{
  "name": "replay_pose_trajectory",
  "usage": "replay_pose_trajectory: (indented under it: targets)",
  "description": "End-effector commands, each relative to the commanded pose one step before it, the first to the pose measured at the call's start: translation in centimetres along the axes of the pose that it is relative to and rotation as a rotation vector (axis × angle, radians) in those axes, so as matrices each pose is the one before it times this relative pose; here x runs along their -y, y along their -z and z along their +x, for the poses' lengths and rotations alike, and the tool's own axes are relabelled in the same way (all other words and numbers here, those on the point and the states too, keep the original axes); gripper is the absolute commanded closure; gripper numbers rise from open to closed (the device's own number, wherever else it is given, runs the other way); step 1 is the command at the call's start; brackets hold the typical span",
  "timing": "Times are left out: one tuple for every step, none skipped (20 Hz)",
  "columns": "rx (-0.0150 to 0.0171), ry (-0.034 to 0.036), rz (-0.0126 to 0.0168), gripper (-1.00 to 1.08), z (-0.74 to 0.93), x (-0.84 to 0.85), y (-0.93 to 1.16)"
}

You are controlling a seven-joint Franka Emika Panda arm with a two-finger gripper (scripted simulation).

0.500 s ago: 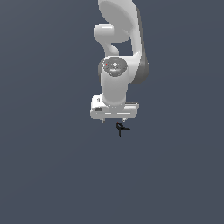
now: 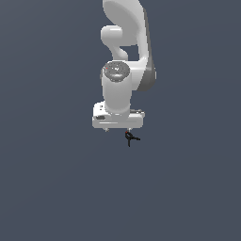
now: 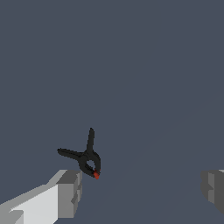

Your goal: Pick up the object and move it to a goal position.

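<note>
Fingertips hidden under the white gripper (image 2: 117, 123) in exterior view; object (image 2: 130, 137) just below its right end. Wrist view: fingers (image 3: 69, 192) spread wide, released, partly cropped; object (image 3: 86, 158) beside one pad, not between.

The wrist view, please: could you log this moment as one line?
gripper: open | black clamp: ungrasped, beside one fingertip | phase: pre-grasp

object (image 3: 85, 158) – matt black, red tip; gripper (image 3: 142, 191) – smooth white, grey matt pads (image 3: 70, 192).
</note>
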State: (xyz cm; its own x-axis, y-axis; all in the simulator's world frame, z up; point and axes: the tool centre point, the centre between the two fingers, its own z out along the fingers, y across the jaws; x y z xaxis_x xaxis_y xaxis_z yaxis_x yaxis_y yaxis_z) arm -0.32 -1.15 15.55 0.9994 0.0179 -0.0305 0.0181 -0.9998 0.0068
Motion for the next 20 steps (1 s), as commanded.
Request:
replay_pose_trajectory:
  targets:
    - [-0.00405,-0.00622,-0.00066,-0.92,0.159,-0.694,0.13]
    - [-0.00058,-0.00295,-0.00001,-0.92,0.034,-0.137,0.056]
    - [0.0,-0.00183,0.00008,-0.92,0.01,-0.034,0.033]
    - [0.00028,0.00063,0.00004,-0.92,-0.013,0.056,-0.011]
    - [0.00025,0.00257,-0.00005,-0.92,-0.022,0.08,-0.049]
    - [0.00006,0.00396,-0.00016,-0.92,-0.026,0.076,-0.074]
    - [-0.0001,0.00547,-0.00026,-0.92,-0.029,0.081,-0.101]
    - [-0.00024,0.00706,-0.00035,-0.92,-0.035,0.087,-0.13]
    - [-0.00036,0.00874,-0.00044,-0.92,-0.041,0.099,-0.16]
    - [-0.00047,0.01052,-0.00052,-0.92,-0.049,0.116,-0.192]
    - [-0.00053,0.01233,-0.00058,-0.92,-0.057,0.137,-0.224]
    - [-0.00056,0.01439,-0.00062,-0.92,-0.068,0.173,-0.26]
    - [-0.0006,0.01658,-0.00065,-0.92,-0.08,0.211,-0.298]
    - [-0.00066,0.01861,-0.00066,-0.92,-0.089,0.243,-0.332]
    - [-0.00077,0.02048,-0.00066,-0.92,-0.096,0.267,-0.362]
    - [-0.00088,0.02238,-0.00065,-0.92,-0.103,0.292,-0.391]
    - [-0.00099,0.02438,-0.0006,-0.92,-0.11,0.324,-0.422]
    - [-0.0011,0.02645,-0.00053,-0.92,-0.117,0.36,-0.452]
    - [-0.00123,0.02848,-0.00043,-0.92,-0.122,0.394,-0.481]
    - [-0.00139,0.03052,-0.00031,-0.92,-0.126,0.431,-0.508]
